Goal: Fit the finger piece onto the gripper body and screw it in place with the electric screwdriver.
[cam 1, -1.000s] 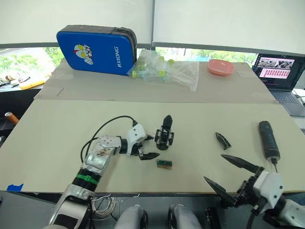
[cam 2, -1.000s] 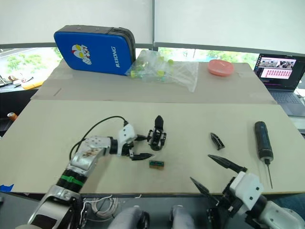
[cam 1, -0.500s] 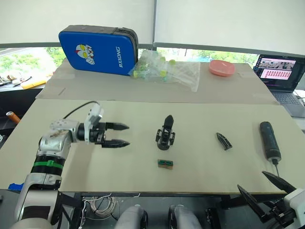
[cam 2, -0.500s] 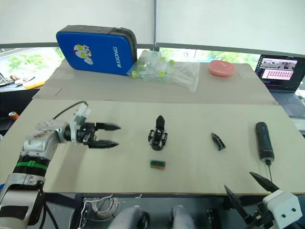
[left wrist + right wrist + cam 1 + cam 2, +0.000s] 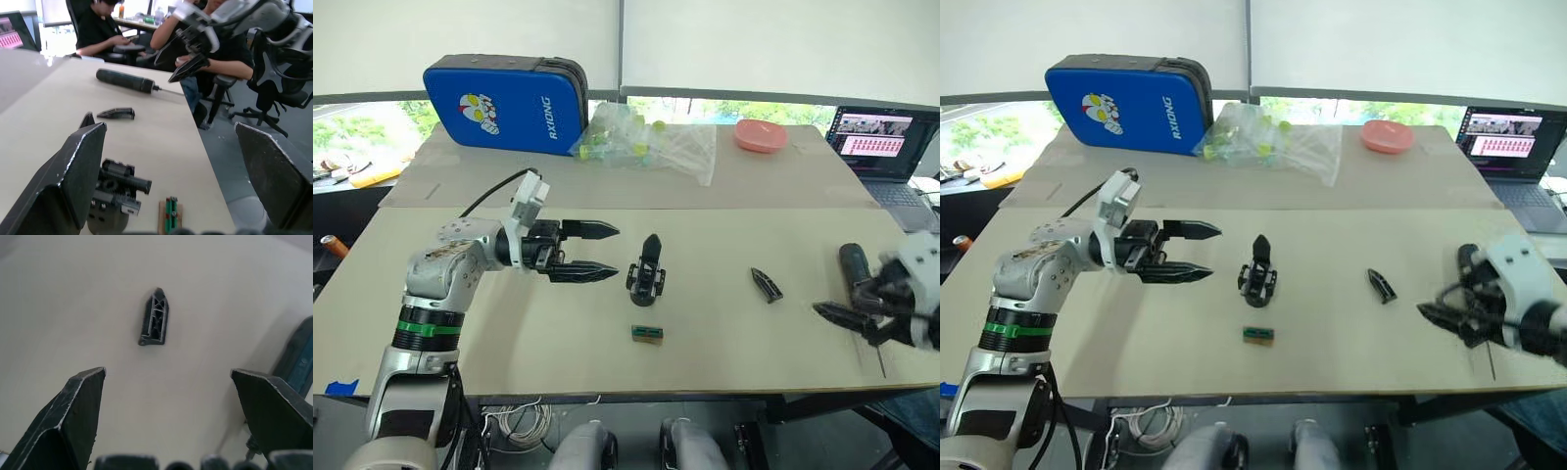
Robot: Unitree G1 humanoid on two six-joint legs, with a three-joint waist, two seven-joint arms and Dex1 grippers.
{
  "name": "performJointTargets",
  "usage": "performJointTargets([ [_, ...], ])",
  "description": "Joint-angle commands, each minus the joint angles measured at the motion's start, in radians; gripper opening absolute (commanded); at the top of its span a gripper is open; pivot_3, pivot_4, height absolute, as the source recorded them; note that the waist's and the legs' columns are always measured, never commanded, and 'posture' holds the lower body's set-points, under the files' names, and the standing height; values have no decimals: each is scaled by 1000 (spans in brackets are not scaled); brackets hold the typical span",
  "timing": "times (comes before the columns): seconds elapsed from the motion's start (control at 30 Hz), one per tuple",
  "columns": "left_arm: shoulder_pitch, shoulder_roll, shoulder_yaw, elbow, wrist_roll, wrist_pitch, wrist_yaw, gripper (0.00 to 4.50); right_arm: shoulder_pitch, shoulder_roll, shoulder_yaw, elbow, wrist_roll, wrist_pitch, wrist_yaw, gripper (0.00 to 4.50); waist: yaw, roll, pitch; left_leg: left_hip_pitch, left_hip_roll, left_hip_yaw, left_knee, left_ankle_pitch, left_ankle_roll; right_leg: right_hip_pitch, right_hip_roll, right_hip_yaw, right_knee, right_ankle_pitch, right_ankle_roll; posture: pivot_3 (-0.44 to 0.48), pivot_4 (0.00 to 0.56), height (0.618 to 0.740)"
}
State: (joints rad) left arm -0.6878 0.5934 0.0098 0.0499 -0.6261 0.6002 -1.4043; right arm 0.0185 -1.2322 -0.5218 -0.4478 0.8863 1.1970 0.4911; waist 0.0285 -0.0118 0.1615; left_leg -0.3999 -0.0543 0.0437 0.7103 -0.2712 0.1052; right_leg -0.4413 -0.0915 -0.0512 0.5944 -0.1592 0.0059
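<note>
- Left gripper (image 5: 592, 251) is hovering over the tabletop (image 5: 724, 333) with its two black fingers spread wide and nothing between them, tips pointing toward the gripper body (image 5: 647, 275), which is standing just beyond them.
- Right gripper (image 5: 1442, 315) is hanging over the tabletop's right edge, fingers splayed wide and empty, as its wrist view is showing; it is sitting just beside the electric screwdriver (image 5: 854, 264) and partly covering it in the head views.
- Finger piece (image 5: 155, 317) is lying flat on the bare tabletop between the gripper body and the electric screwdriver, apart from both and untouched.
- Electric screwdriver is lying along the right edge, its thin bit pointing toward the near side.
- Small green-and-brown block (image 5: 647, 334) is resting just in front of the gripper body.
- Blue case (image 5: 504, 103), a clear plastic bag (image 5: 651, 145), a pink dish (image 5: 761, 134) and a laptop (image 5: 884, 142) are sitting at the far side.
</note>
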Motion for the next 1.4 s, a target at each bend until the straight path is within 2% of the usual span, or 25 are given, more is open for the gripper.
performJointTargets([
  [0.03,4,-9,21,-65,-35,13,38,4446,-210,-23,205,95,17,121,21,4500,0,0,0,-1,0,0,0,-1,1,0,0,0,0,0,0,0,150,740],
  [0.13,32,-12,17,-97,-35,13,58,4446,-396,4,398,196,-72,158,15,4500,0,0,0,-5,-1,0,1,-3,5,-4,-1,0,-1,3,-3,0,150,740],
  [0.23,57,-10,14,-129,-39,13,78,4446,-567,56,585,315,-185,151,34,4500,-3,0,0,-14,-4,2,3,1,-1,-13,-2,2,0,6,2,0,150,740],
  [0.47,92,-2,22,-185,-68,32,120,4446,-735,137,796,554,-390,51,140,4500,5,0,0,-18,-6,4,2,0,1,-17,-4,2,-2,7,4,0,150,740],
  [0.73,100,6,27,-216,-93,49,147,4446,-797,240,883,685,-528,4,219,4500,1,0,0,-18,-6,4,3,1,0,-17,-3,2,0,8,4,0,150,740],
  [0.97,101,23,30,-215,-101,49,150,4446,-792,244,906,668,-548,72,304,4500,-2,0,0,-17,-6,4,4,1,-1,-16,-3,2,0,11,5,0,150,740],
  [1.2,100,21,26,-210,-98,45,148,4446,-774,261,891,685,-572,67,324,4500,-3,0,0,-17,-6,4,4,1,-1,-16,-3,2,0,11,5,0,150,740],
  [1.3,97,20,24,-206,-96,43,146,4500,-768,265,885,693,-583,61,332,3696,-4,0,0,-17,-6,4,4,1,-2,-16,-3,2,0,11,5,0,150,740],
  [1.4,91,21,23,-198,-93,41,143,4500,-751,254,866,665,-581,67,343,2623,-3,0,0,-16,-6,4,4,1,-2,-15,-3,2,0,12,5,0,150,740],
])
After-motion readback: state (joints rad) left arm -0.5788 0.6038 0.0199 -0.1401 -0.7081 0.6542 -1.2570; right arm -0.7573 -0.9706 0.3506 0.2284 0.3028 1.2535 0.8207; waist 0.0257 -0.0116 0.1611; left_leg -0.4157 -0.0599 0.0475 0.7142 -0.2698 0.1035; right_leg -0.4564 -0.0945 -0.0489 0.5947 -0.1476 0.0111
